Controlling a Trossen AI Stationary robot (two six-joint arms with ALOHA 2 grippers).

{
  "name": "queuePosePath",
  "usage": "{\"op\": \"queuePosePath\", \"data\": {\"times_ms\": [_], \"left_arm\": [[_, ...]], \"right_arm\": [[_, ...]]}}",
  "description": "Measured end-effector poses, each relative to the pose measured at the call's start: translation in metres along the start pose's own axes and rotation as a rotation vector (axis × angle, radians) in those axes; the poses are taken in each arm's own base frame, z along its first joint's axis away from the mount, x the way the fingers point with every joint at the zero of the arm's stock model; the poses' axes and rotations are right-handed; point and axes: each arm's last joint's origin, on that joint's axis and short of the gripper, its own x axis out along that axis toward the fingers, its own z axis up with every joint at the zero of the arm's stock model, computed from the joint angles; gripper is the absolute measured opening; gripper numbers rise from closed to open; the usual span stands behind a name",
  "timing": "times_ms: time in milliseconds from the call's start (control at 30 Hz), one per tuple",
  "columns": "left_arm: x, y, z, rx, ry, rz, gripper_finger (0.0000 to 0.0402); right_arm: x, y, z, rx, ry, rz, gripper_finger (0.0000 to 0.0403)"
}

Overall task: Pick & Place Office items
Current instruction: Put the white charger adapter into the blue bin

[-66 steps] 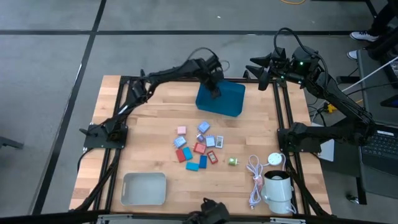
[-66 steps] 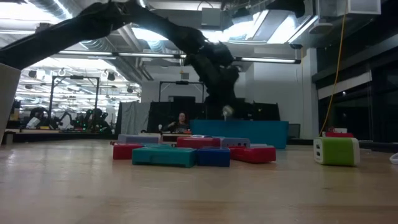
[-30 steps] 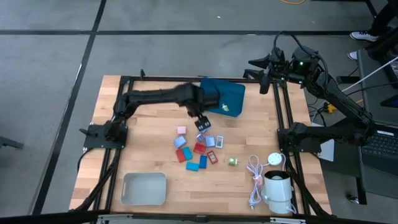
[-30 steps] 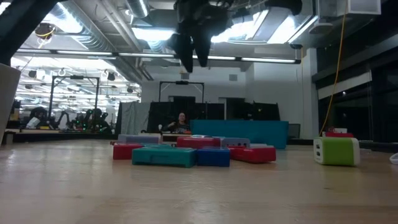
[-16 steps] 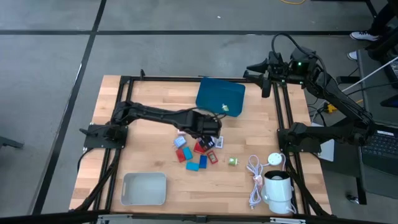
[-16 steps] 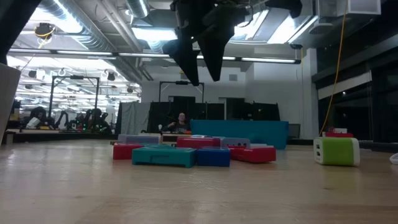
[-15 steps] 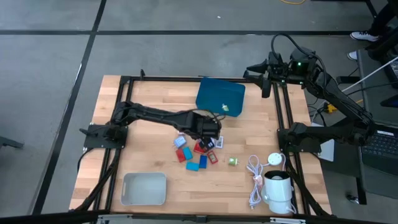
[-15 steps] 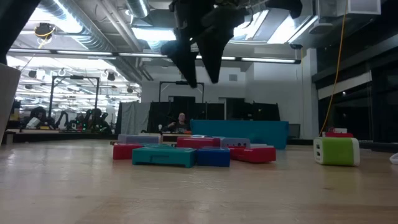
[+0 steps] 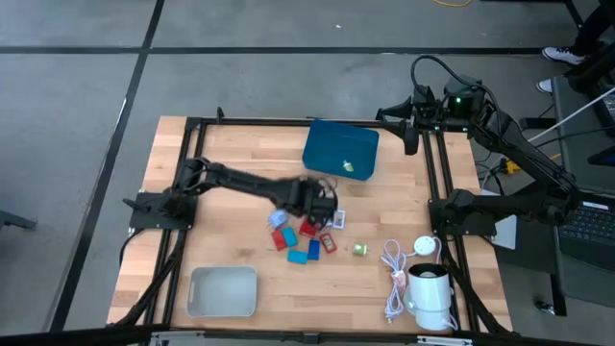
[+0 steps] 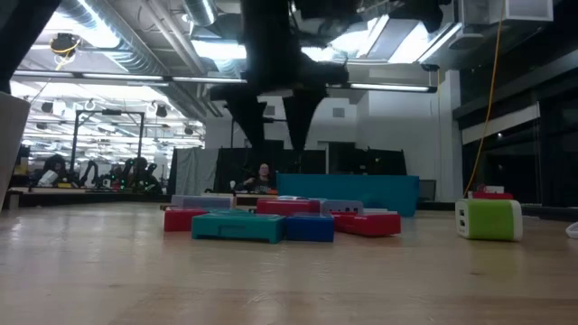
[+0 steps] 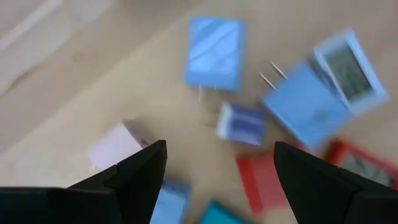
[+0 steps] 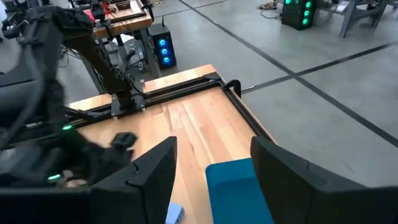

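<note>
Left pincer [image 10: 271,135] hangs open over roughly ten office items [image 9: 306,231]; right pincer [image 9: 392,108] open.

The office items [image 9: 306,231] lie clustered mid-bench [image 9: 231,144], with the left hand [image 9: 322,207] open above them. A bin [image 9: 341,151] sits behind the cluster, a tray [image 9: 224,291] at the front left (cable [image 9: 392,274] front right). The right hand [image 9: 408,120] waits open past the far right corner.

Robotics lab, exposed ceiling ducts [image 10: 135,54], concrete floor [image 9: 77,96], more robot benches [image 10: 90,176] behind
</note>
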Motion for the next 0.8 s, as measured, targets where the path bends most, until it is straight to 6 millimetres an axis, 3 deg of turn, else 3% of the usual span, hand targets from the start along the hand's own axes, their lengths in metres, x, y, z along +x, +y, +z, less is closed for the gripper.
{"op": "queuePosePath", "data": {"times_ms": [367, 600, 700, 800], "left_arm": [[0.020, 0.025, 0.037, 0.060, 0.031, 0.026, 0.0290], [0.024, 0.027, 0.034, -0.017, 0.036, 0.091, 0.0306], [0.021, 0.030, 0.025, -0.090, 0.061, 0.156, 0.0308], [0.017, 0.026, 0.015, -0.053, 0.078, 0.174, 0.0306]], "right_arm": [[0.000, 0.001, 0.000, 0.076, 0.002, 0.020, 0.0210], [0.000, 0.001, 0.000, 0.083, 0.003, 0.023, 0.0210], [0.000, 0.001, 0.000, 0.081, 0.003, 0.023, 0.0210], [0.000, 0.001, 0.000, 0.075, 0.003, 0.023, 0.0210]]}}
